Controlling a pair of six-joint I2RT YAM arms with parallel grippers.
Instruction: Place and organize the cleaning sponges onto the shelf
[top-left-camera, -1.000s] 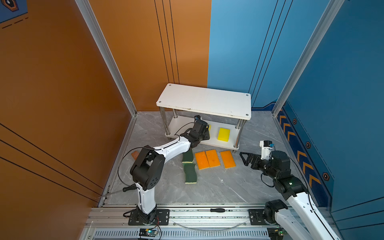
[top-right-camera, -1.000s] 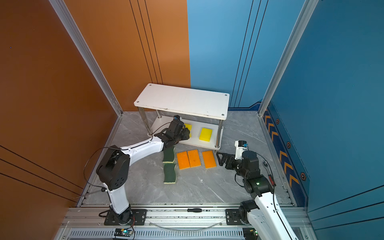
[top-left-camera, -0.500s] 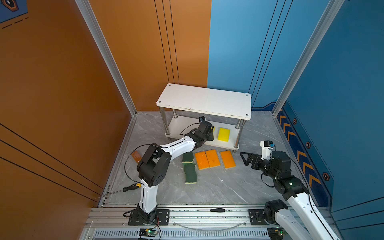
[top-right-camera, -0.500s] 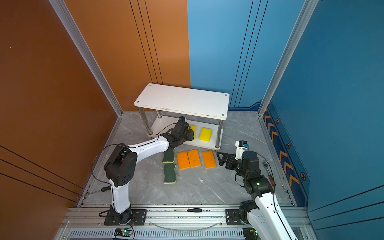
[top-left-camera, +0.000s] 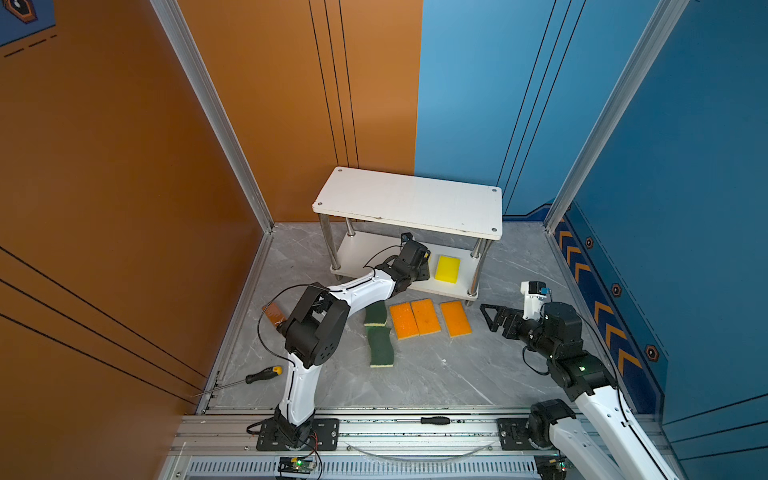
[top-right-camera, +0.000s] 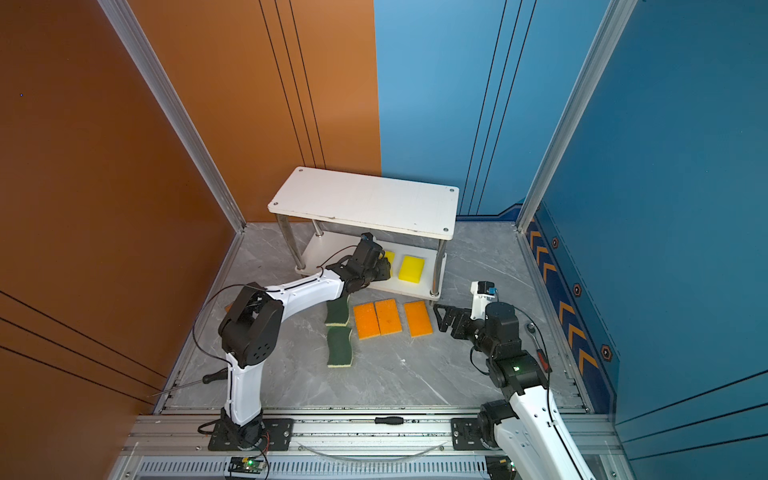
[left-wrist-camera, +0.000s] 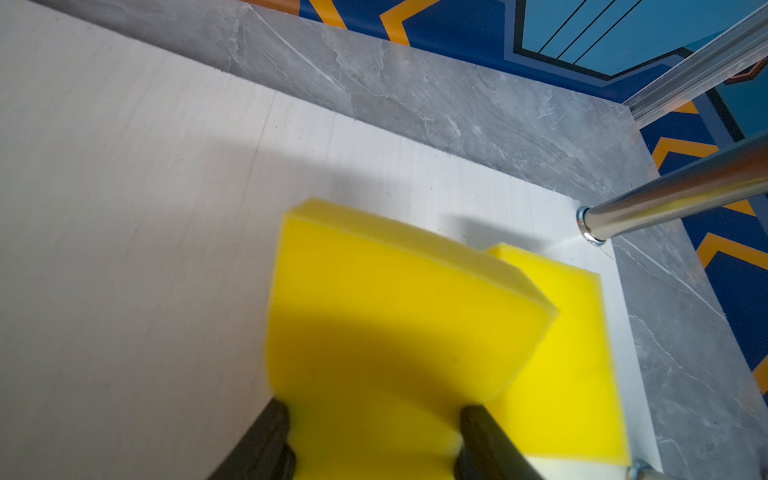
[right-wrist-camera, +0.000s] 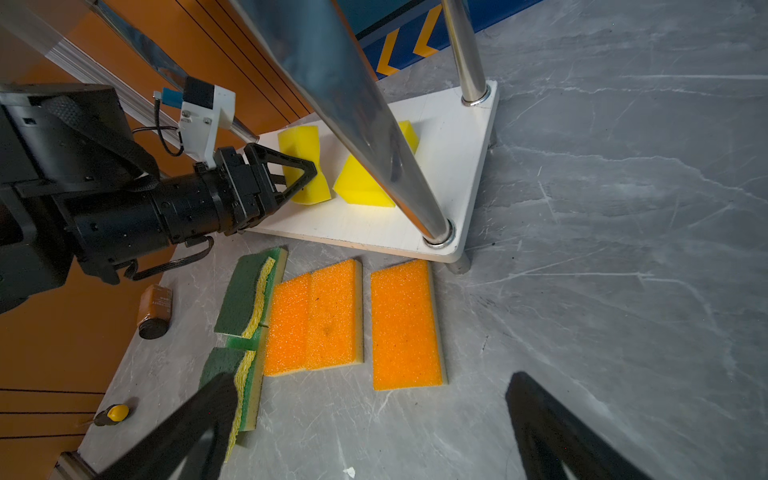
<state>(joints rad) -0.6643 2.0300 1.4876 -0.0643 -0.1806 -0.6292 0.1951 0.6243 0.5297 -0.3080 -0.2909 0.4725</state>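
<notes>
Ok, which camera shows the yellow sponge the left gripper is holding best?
The left wrist view: the held yellow sponge fills it, pinched between both fingers. The right wrist view shows it side-on; in a top view only a sliver shows.

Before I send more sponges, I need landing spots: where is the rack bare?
Bare: the top board, and the lower board left of the held yellow sponge in the left gripper. Crowded: its right end with the second yellow sponge, and the floor in front with orange sponges and dark-green sponges.
</notes>
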